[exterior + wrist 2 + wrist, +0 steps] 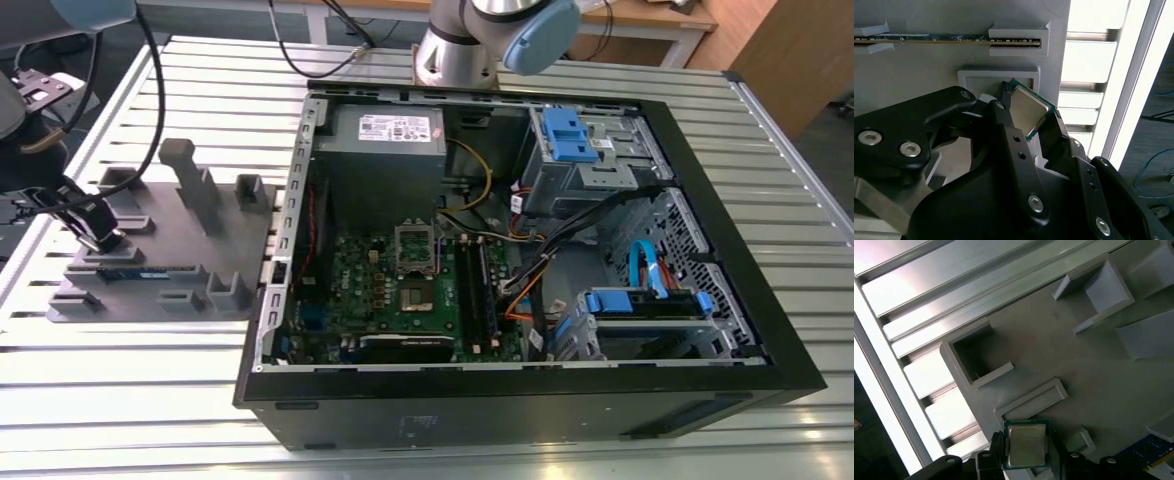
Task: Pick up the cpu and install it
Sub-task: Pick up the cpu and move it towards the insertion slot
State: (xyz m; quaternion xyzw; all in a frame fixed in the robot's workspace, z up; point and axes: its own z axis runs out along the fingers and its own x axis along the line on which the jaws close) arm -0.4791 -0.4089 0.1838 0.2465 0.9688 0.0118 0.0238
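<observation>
**Hand closed on the cpu [1028, 114], at the grey tray [160, 290].**
My hand [96, 232] is narrowed to the width of the cpu. My two black fingers [1013, 136] press on opposite edges of it, and it sits tilted between them, its silver top visible in both wrist views. The cpu is just beside the tray's shallow square recess [999, 76], near the slot carrying the memory stick [944, 37]. The tray rests on the slatted worktop [134, 400], to the exterior view's left of the open computer case [534, 410].
</observation>
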